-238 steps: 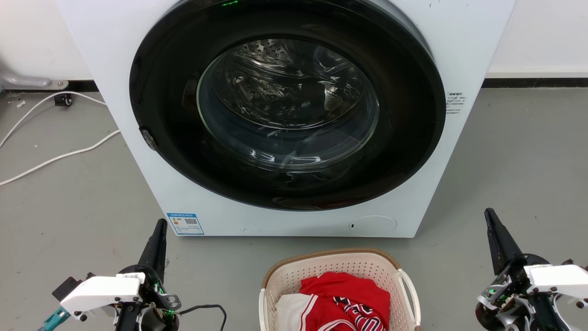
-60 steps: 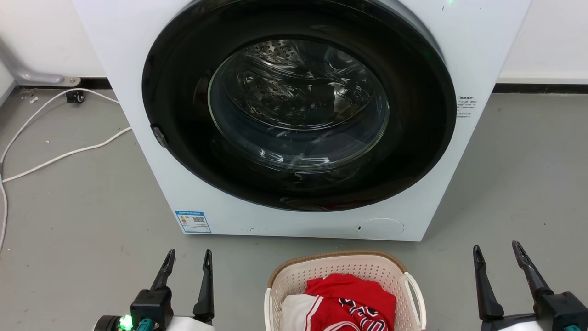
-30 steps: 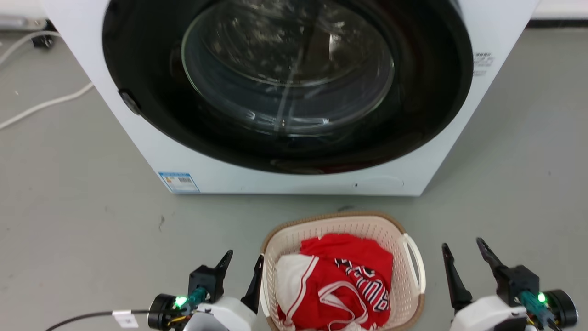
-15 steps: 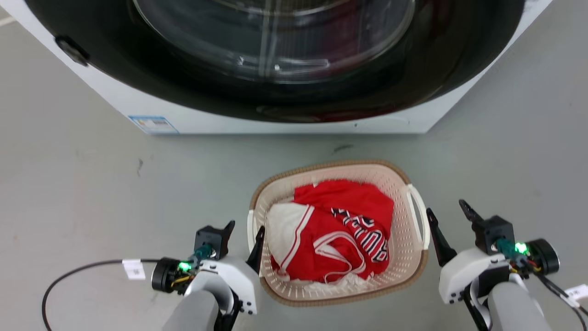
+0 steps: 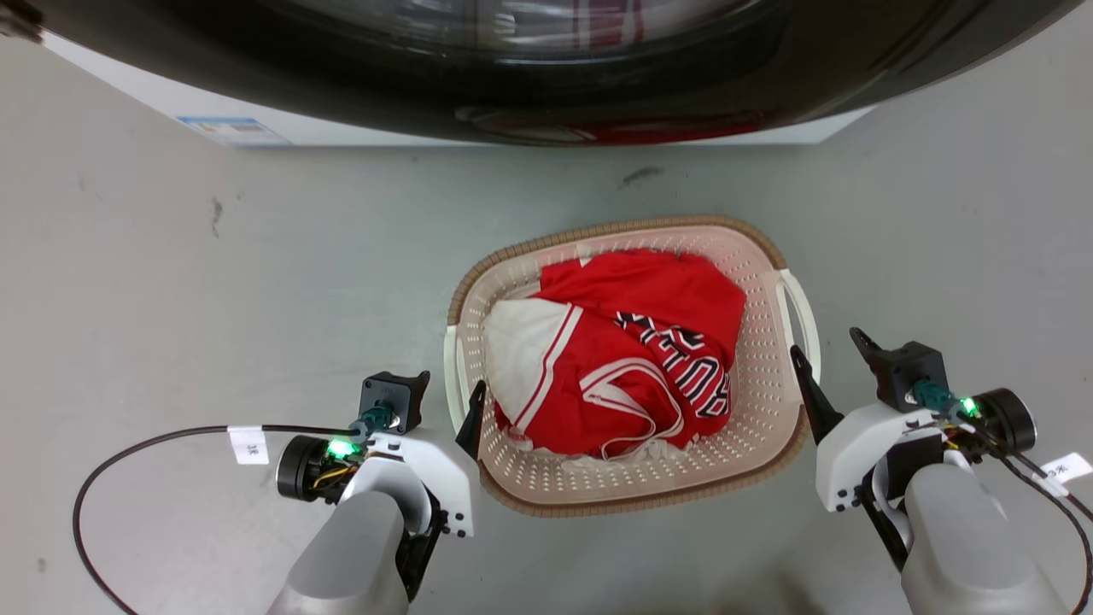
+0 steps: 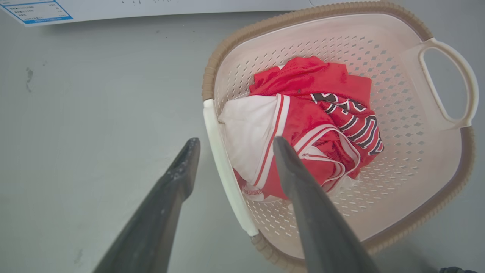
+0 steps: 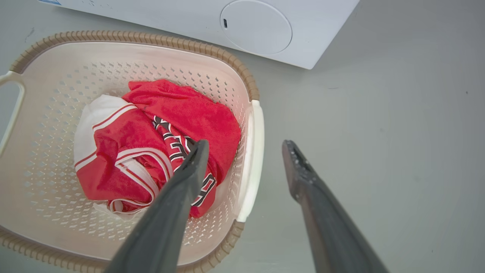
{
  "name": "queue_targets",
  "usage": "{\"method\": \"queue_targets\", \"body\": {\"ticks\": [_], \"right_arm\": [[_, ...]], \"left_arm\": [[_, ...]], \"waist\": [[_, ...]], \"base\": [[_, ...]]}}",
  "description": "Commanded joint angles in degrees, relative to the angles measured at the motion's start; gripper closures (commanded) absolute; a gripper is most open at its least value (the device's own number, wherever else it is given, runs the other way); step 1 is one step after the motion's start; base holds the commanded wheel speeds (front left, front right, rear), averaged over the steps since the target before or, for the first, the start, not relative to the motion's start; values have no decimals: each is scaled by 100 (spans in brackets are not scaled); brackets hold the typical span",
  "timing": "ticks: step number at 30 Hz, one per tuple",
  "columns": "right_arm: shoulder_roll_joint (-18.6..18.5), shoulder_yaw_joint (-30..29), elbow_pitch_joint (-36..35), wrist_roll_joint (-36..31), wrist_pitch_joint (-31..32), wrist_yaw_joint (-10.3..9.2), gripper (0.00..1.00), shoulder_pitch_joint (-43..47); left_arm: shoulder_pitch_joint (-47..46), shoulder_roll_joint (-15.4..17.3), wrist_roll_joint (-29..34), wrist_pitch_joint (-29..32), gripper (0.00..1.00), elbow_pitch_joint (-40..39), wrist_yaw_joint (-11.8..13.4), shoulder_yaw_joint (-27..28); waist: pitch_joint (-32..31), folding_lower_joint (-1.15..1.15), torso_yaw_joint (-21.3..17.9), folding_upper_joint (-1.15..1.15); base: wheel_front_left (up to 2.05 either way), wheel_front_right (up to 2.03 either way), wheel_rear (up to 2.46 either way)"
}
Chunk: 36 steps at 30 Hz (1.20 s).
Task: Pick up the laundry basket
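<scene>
The laundry basket (image 5: 762, 384) is seen sitting on the grey floor (image 5: 171, 290), just in front of the washer (image 5: 546, 85). Red and white clothes (image 5: 632, 342) are piled inside it.

The left hand (image 6: 235, 141) is held spread wide at the basket's left side. The white left handle (image 6: 223, 170) is seen between its two fingers (image 6: 303, 197). One finger is held over the floor outside the basket. The other is held over the clothes inside it.

The right hand (image 7: 245, 144) is spread wide in the same way at the basket's right side. The white right handle (image 7: 252, 159) is seen between its fingers, with one finger inside the basket and one outside.

Nothing is pinched by either hand. Whether the handles are touched by the fingers cannot be told.
</scene>
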Motion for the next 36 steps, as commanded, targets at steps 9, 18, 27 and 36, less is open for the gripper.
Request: {"method": "queue_targets", "body": {"ticks": [9, 18, 27, 36], "right_arm": [[-60, 43, 575, 70, -12, -4, 0, -521], [-51, 108, 862, 51, -12, -4, 0, -966], [-43, 194, 1114, -24, -12, -4, 0, -1295], [-30, 218, 1301, -103, -12, -4, 0, -1531]], "left_arm": [[-399, 8, -186, -16, 0, 169, 55, -201], [-756, 7, -279, -16, 0, 279, 107, -417], [-1008, 8, -368, -15, 0, 322, 143, -598], [-1248, 2, -490, -16, 0, 448, 186, -849]], "waist": [[567, -1, -20, 0], [1035, -1, 8, 0], [1303, -1, 20, 0], [1507, -1, 26, 0]], "base": [[0, 0, 0], [0, 0, 0], [0, 0, 0], [0, 0, 0]]}}
